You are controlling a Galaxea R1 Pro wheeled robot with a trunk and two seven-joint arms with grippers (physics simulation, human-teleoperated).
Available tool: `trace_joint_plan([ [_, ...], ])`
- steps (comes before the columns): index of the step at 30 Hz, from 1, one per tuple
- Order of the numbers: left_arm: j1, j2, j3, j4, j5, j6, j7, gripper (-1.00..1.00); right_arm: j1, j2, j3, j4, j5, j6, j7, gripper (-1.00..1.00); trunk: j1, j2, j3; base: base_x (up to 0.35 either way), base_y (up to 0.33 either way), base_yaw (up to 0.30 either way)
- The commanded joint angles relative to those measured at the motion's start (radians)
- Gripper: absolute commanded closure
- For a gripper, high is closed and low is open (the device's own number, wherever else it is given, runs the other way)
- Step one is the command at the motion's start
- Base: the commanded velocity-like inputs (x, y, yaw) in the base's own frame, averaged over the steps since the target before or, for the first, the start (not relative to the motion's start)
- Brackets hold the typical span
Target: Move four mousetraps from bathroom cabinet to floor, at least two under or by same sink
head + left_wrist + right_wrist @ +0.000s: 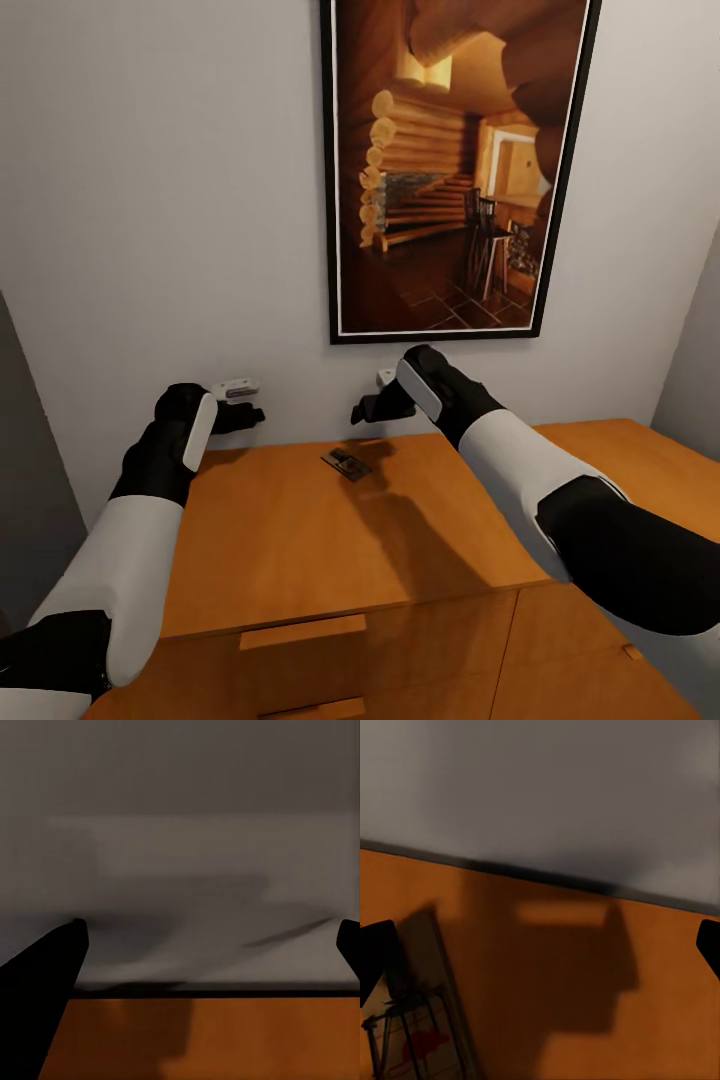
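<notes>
Gripper: the left gripper [206, 945] has two black fingers, one [41, 982] large at one edge, the other's tip [349, 945] at the opposite edge, with a wide gap between them.
Surface: the smooth orange-brown wooden top of the cabinet [225, 1039] lies below the fingers.
Backdrop: a plain grey wall [180, 810] meets the wood along a dark seam.
Shadows: soft grey streaks cross the wall; a darker patch falls on the wood.

Open cabinet [300, 540] top around one mousetrap [346, 464], wall [160, 200] close behind

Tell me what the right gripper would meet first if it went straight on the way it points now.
Probably the grey wall behind the cabinet. The right gripper hovers above the top, past the mousetrap; depth is uncertain.
</notes>
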Motion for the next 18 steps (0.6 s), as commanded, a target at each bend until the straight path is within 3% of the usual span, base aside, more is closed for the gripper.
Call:
trace_joint_plan([
  [1, -0.001, 0.000, 0.002, 0.010, 0.023, 0.000, -0.010, -1.00, -0.001, 0.000, 0.012, 0.000, -0.006, 0.003, -0.005, -1.00, 0.008, 0.000, -0.001, 0.000, 0.000, 0.000],
  [9, -0.001, -0.001, 0.002, 0.011, 0.023, 0.000, -0.010, -1.00, -0.001, 0.000, 0.048, -0.001, -0.008, 0.003, 0.012, -1.00, 0.008, 0.000, -0.001, 0.000, 0.000, 0.000],
  [18, -0.001, -0.002, 0.001, 0.011, 0.023, 0.000, -0.010, -1.00, -0.001, 0.000, 0.058, -0.001, -0.007, 0.003, 0.094, -1.00, 0.008, 0.000, -0.001, 0.000, 0.000, 0.000],
])
